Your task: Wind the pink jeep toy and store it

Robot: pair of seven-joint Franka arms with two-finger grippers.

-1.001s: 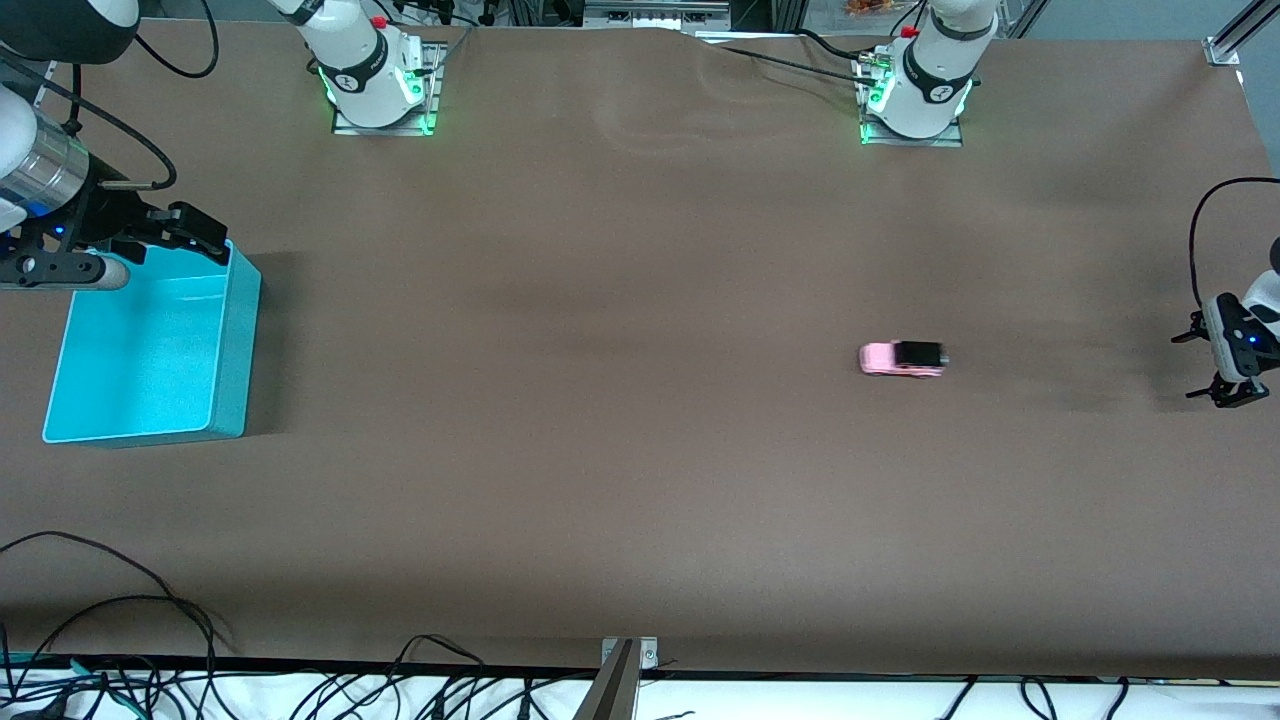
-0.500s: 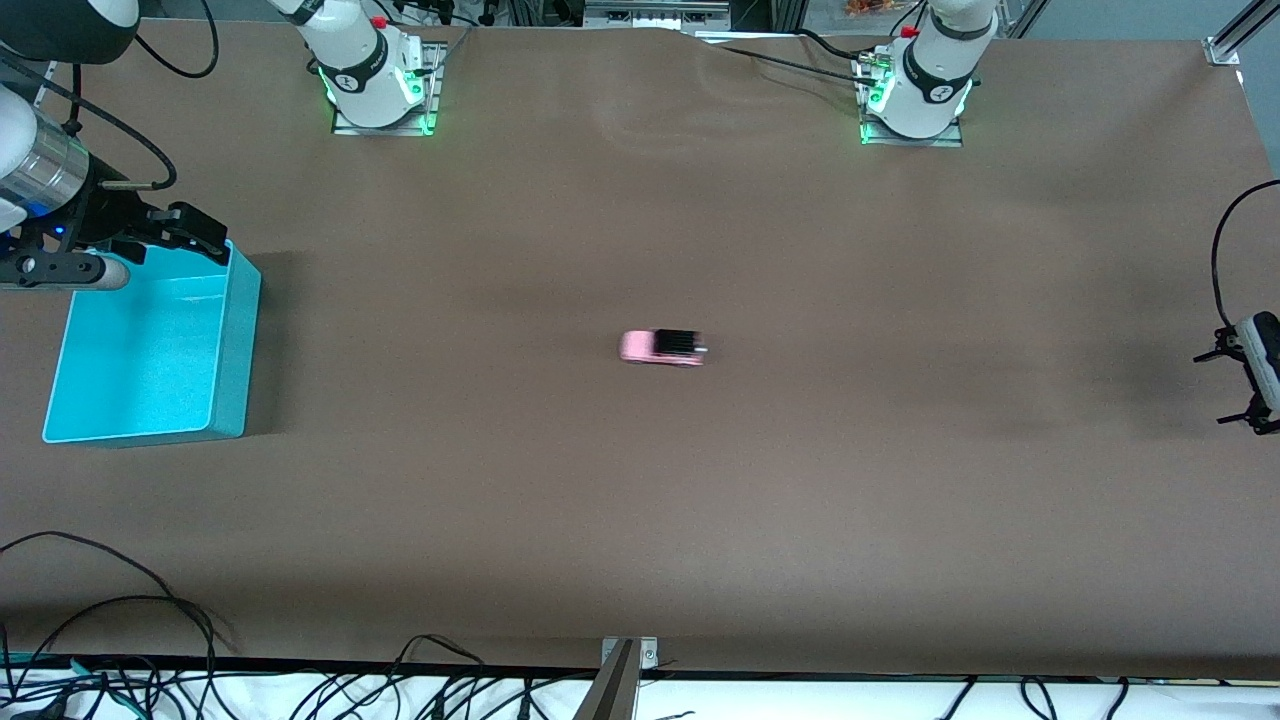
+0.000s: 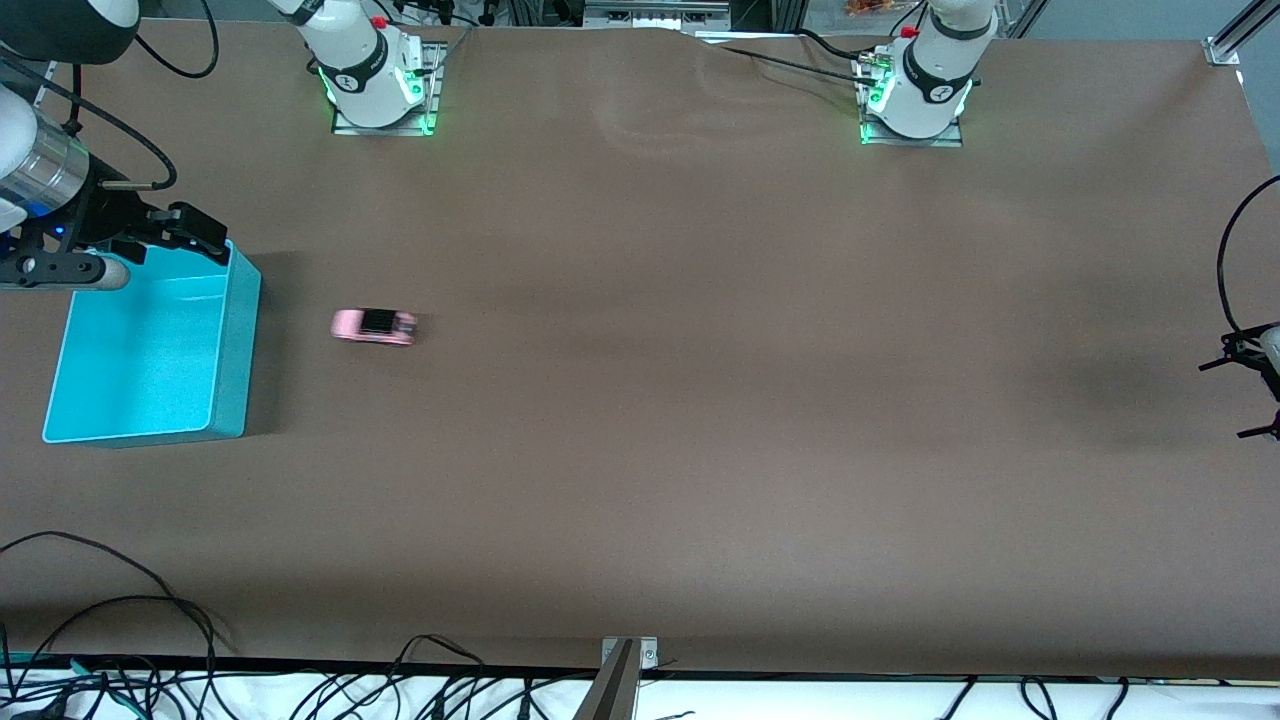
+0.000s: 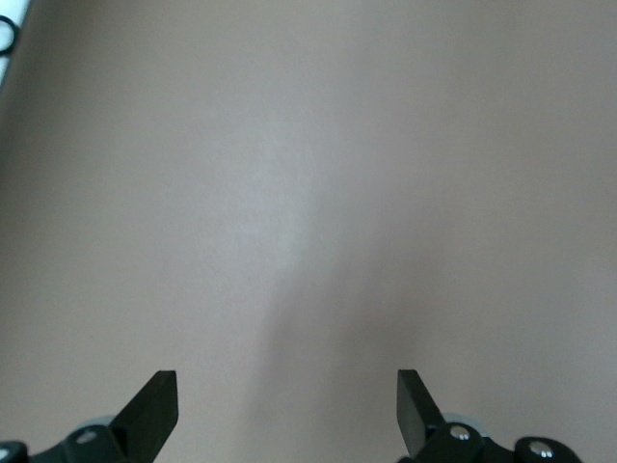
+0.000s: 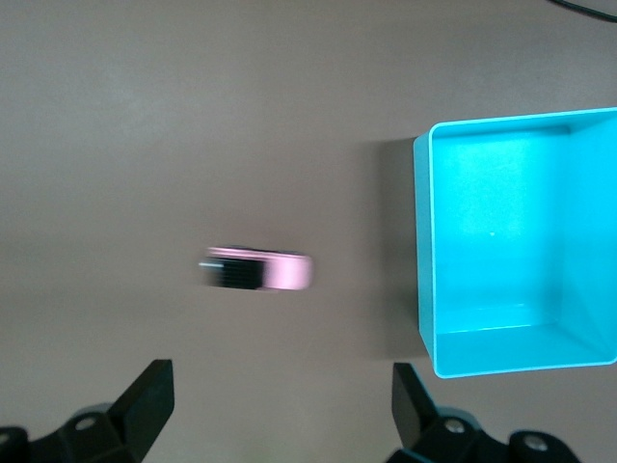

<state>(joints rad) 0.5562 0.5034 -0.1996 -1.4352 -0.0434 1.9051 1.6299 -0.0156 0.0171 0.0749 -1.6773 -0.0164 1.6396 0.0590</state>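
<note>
Brown table (image 3: 700, 450) bare bar the jeep (image 3: 374, 326), loose beside the bin (image 3: 235, 300), blurred. My right hand (image 3: 185, 232) hung released over the bin's rim to intercept; left hand (image 3: 1245, 400) released, still moving up and away.

- Both arm bases (image 3: 375, 75) were glossy white with a black ring, a red cap on top of one and green light glowing at the metal foot plates.
- The right arm's wrist (image 3: 45, 170) carried a brushed silver cuff, a blue light and black cables.
- The right pincer (image 5: 280, 410) had black wedge fingers with silver screws.
- The left pincer (image 4: 287, 410) looked alike.
</note>
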